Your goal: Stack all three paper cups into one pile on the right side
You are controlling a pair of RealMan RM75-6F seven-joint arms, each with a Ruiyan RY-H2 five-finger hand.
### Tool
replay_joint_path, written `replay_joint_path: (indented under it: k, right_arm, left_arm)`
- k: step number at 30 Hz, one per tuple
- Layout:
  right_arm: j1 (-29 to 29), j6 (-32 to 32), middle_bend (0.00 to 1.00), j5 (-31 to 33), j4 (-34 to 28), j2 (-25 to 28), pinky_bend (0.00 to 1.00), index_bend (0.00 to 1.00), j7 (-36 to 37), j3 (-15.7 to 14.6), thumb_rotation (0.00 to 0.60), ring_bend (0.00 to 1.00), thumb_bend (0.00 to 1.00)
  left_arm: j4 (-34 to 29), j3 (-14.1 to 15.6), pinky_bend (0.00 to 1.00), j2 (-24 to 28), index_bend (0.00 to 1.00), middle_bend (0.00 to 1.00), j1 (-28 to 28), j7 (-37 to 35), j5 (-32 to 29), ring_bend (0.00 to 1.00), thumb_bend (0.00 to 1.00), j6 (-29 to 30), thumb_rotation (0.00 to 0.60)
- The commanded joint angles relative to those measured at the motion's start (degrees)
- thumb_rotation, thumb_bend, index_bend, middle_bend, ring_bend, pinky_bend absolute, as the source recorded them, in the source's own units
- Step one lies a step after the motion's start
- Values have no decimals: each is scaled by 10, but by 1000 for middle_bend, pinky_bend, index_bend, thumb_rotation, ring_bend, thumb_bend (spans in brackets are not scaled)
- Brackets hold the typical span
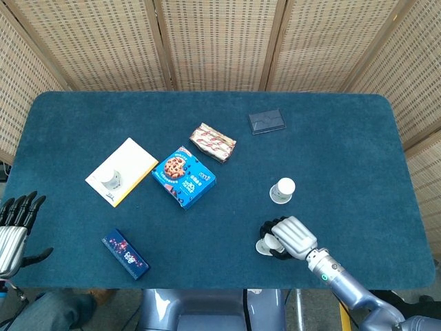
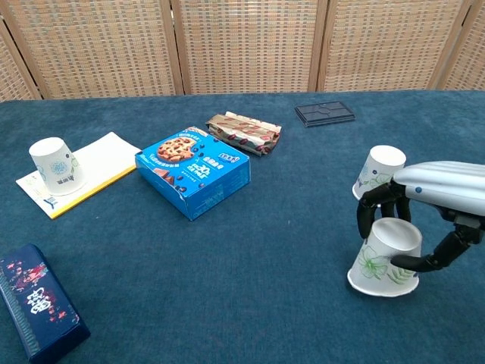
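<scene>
Table [image 1: 358, 138] teal. Box [image 2: 192, 171] blue, cookie print. 2 cups [image 2: 383, 257] [image 2: 379, 176] white, green flowers. Hand [image 1: 291, 238] silver, fingers [image 2: 371, 208] black. Notepad [image 1: 131, 165] white, yellow edge.

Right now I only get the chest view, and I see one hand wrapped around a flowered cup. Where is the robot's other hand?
Observer: The left hand shows only in the head view. It is off the near left corner of the table, fingers spread, holding nothing.
Operator: My bottom-left corner cuts off a dark box. Is it all on the table?
Observer: Yes, the navy box lies wholly on the cloth, close to the near edge.
Operator: Where does the busy arm come from?
Observer: Its forearm crosses the near edge, right of the middle. The right hand hides most of the flowered cup from above.
</scene>
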Motion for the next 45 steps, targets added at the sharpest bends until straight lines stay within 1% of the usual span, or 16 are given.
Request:
replay_joint_path:
  k: [1,5,6,8,10,12,14,16,19,26,36,43,45]
  right_arm:
    - [4,19,503,-3,-28,22,495,466,16,13,600,490,536]
    - [11,36,503,4,-51,48,495,465,12,37,600,490,535]
    - [14,41,503,9,-58,57,495,465,9,47,600,490,535]
    - [23,51,502,32,-67,75,495,465,-2,78,600,490,537]
    - [37,45,501,80,-67,90,495,465,-17,114,600,490,538]
    - [53,27,499,132,-58,98,495,464,-33,136,600,490,538]
    - [63,16,498,161,-51,100,495,463,-46,144,600,490,538]
    - [78,-3,498,206,-32,95,495,463,-59,152,600,490,539]
    - [92,-23,498,247,-17,88,495,463,-64,154,600,490,538]
    - [109,-28,498,280,24,66,495,463,-83,143,600,490,539]
    - [118,-44,498,312,27,70,495,463,-96,127,600,491,543]
    - [123,-45,495,323,34,67,495,461,-99,118,600,491,543]
    - [124,-45,480,325,36,67,493,448,-99,117,600,485,527]
  left_arm:
    - [0,-2,0,0,0,0,-3,0,-4,0,0,-4,600]
    - [0,-4,0,-1,0,0,-6,1,-11,0,0,-10,600]
    - [0,-5,0,-1,0,0,-7,2,-13,0,0,-13,600]
    - [0,-6,0,-2,0,0,-10,4,-20,0,0,-19,600]
    - [-1,-9,0,-3,0,0,-13,6,-28,0,0,-25,600]
    - [-1,-12,0,-3,0,0,-16,8,-35,0,0,-29,600]
    - [-1,-13,0,-4,0,0,-17,9,-39,0,0,-31,600]
    - [-1,-15,0,-5,0,0,-19,12,-45,0,0,-35,600]
    - [-2,-16,0,-6,0,0,-22,18,-51,0,0,-39,600]
    - [-2,-16,0,-9,0,0,-25,26,-55,0,0,-42,600]
    - [-1,-14,0,-11,0,0,-27,29,-57,0,0,-45,600]
    - [-1,-12,0,-13,0,0,-28,32,-57,0,0,-44,600]
    - [-1,-12,0,-13,0,0,-28,32,-57,0,0,-44,600]
